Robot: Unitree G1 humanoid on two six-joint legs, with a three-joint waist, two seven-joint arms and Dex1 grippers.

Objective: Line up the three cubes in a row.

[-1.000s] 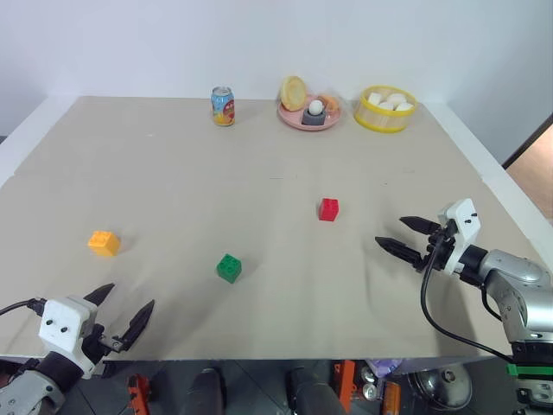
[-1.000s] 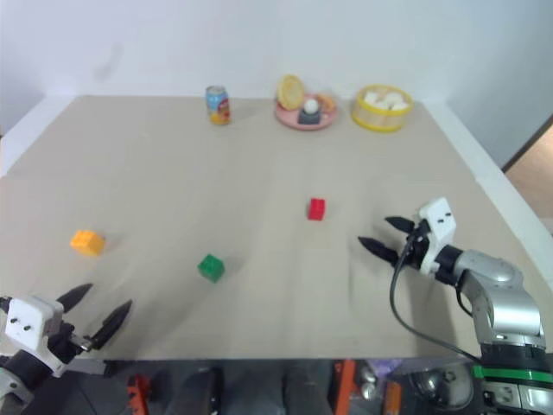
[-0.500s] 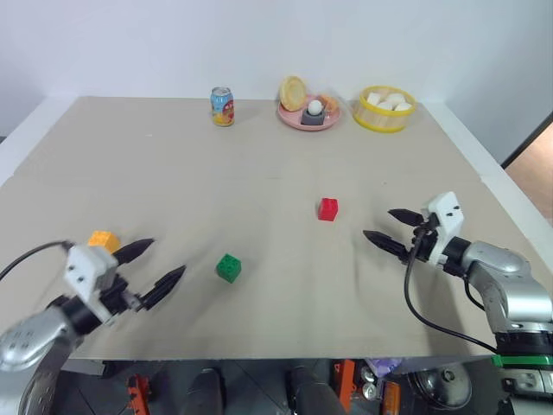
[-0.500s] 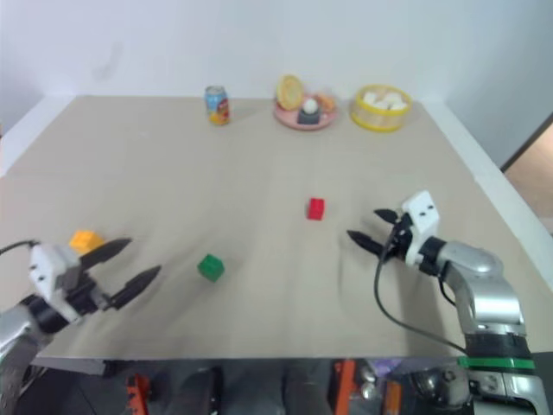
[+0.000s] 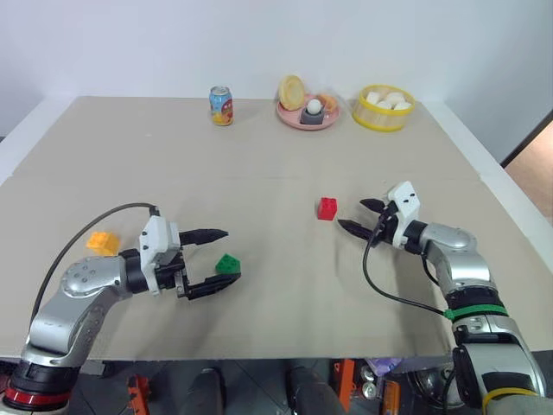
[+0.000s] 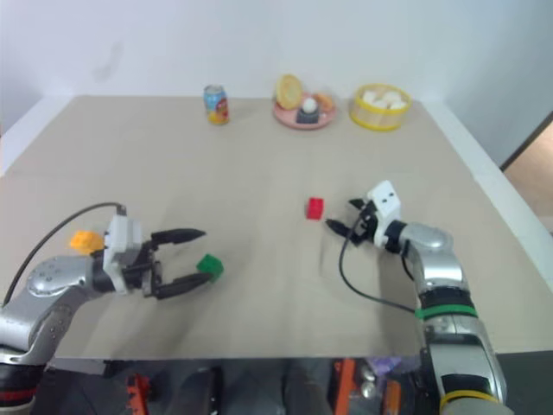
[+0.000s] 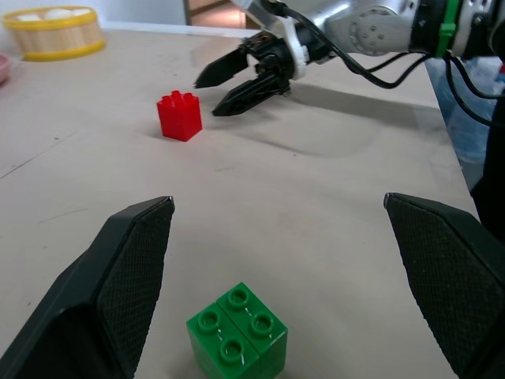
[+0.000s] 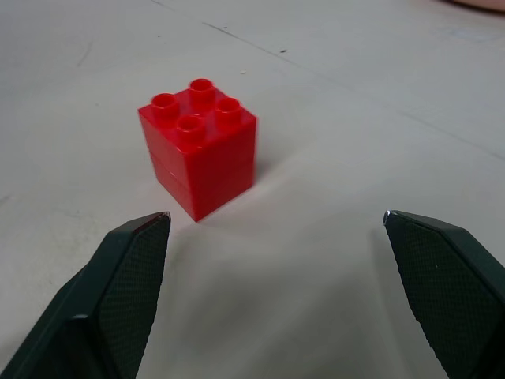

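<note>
The green cube lies near the table's front, between the spread fingers of my left gripper, which is open and reaches in from the left without touching it. In the left wrist view the green cube sits low between both fingers. The red cube stands mid-table; my right gripper is open just to its right, fingertips pointing at it, with a small gap. The right wrist view shows the red cube just ahead of the open fingers. The orange-yellow cube rests at the left, behind my left forearm.
A soda can, a pink plate with food and a yellow basket of white pieces stand along the far edge. The beige tabletop spreads wide between them and the cubes.
My left gripper swung up from the front left corner and rightward until its fingers straddle the green cube. My right gripper slid left toward the red cube. The cubes kept their places.
</note>
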